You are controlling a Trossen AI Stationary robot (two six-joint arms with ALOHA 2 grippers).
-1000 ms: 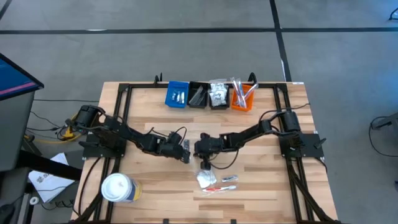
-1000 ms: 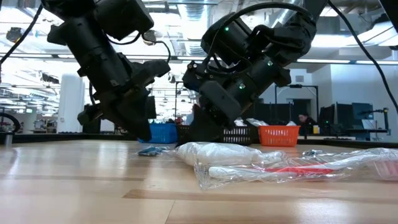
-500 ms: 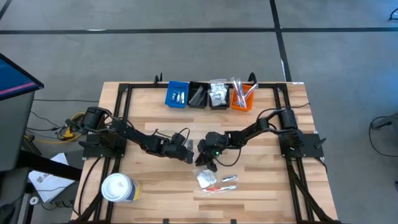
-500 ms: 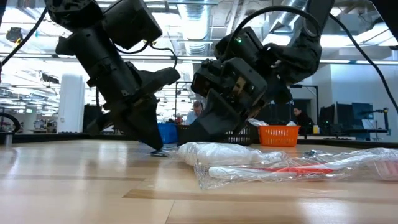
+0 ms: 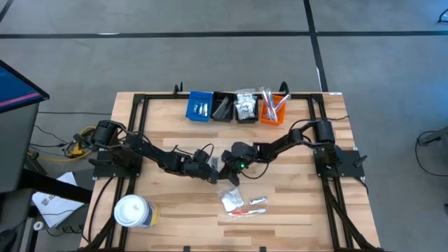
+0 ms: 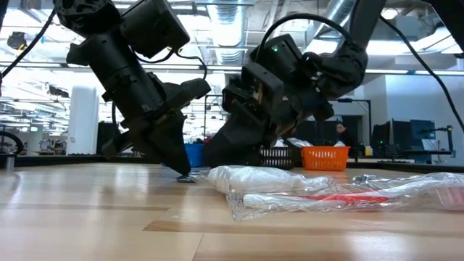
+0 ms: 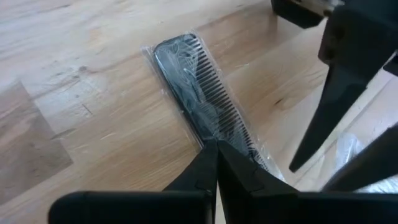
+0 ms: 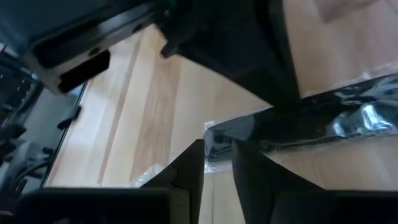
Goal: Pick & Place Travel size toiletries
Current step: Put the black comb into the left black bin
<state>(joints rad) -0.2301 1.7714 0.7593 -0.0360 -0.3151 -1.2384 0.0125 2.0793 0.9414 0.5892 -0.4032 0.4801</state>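
A black comb (image 7: 199, 93) in a clear wrapper lies flat on the wooden table near its middle. My left gripper (image 7: 216, 147) is shut, with its tips down on the comb's nearer part. My right gripper (image 8: 217, 157) comes in low from the table's right, open. The wrapper's end (image 8: 217, 138) lies between its fingertips, and I cannot tell whether they touch it. Close to the near edge lie more toiletries: a white sachet bundle (image 5: 232, 202) and a red toothbrush in clear wrap (image 6: 341, 197). My left gripper presses its shut fingertips (image 7: 210, 155) down on the comb's back edge (image 7: 200, 138), about two thirds of the way along it. The fingers slant down from the table's left side. The comb lies flat on the table under them.
Blue (image 5: 199, 106), black (image 5: 222, 108), black (image 5: 246, 106) and orange (image 5: 274, 110) bins stand in a row at the far edge. A white tub with a yellow label (image 5: 133, 211) stands at the near left. Both grippers are close together at mid-table.
My left gripper has sunk until its shut tips rest on the comb, then kept still. My right gripper has drawn back from above the sachet pile toward the far edge, rolled and tipped lower, and now points at the comb beside the left gripper.
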